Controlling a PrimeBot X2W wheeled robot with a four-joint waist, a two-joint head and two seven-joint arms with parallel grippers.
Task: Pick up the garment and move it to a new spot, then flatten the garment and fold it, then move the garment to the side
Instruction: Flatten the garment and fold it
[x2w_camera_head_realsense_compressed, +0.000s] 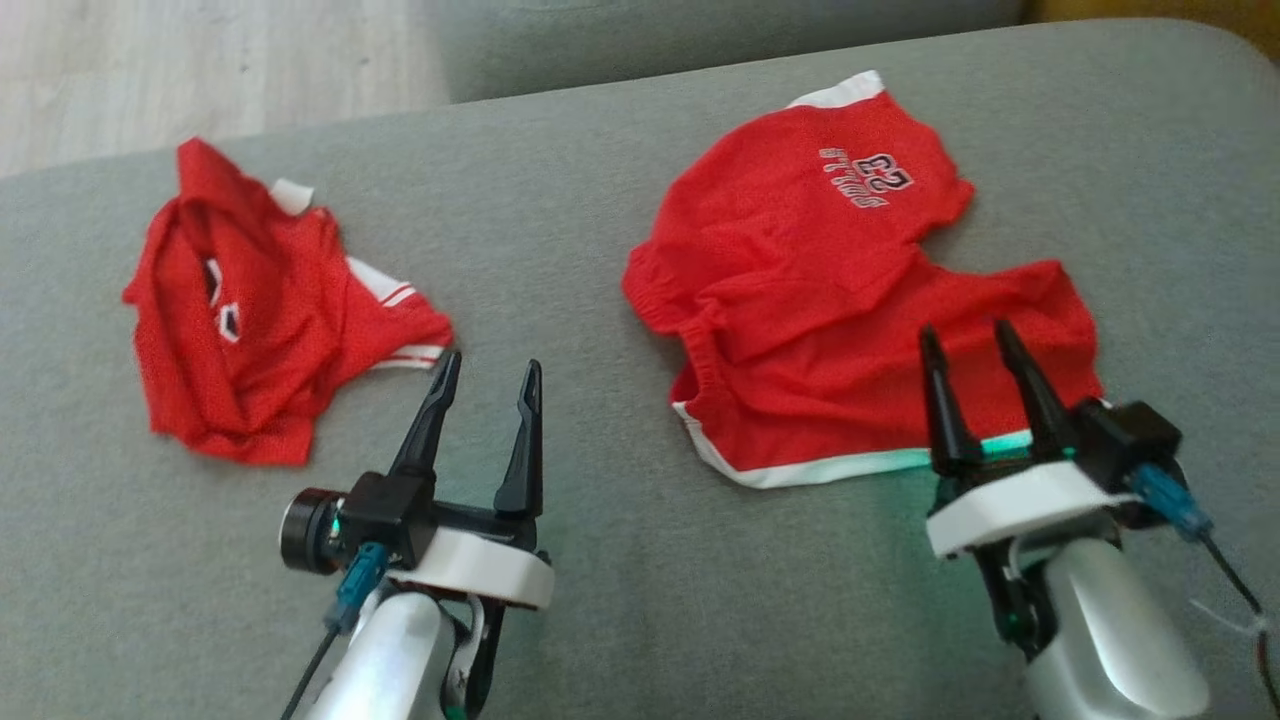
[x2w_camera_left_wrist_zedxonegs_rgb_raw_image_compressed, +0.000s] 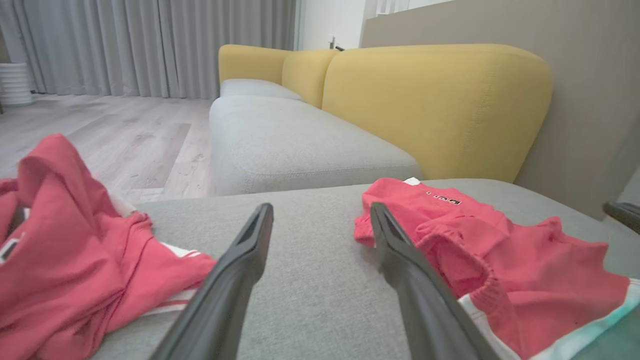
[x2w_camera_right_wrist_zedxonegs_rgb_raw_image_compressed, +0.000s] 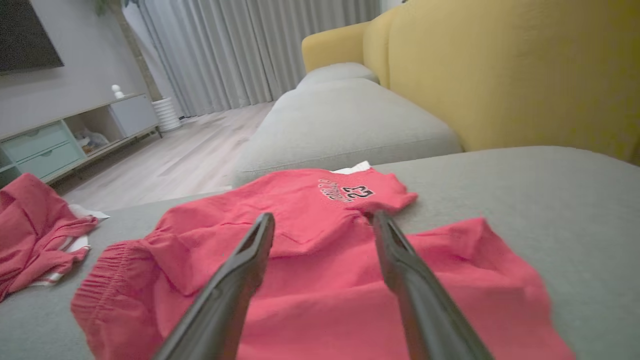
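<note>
Red shorts with white trim and a "23" print lie loosely spread on the grey cushion, right of centre; they also show in the wrist views. A second red garment, crumpled, lies at the left. My right gripper is open, hovering above the shorts' near hem with nothing between its fingers. My left gripper is open over bare cushion between the two garments, holding nothing.
Behind the cushion stands a yellow sofa back with another grey seat. Wooden floor lies beyond the cushion's far left edge. A TV cabinet and grey curtains stand farther off.
</note>
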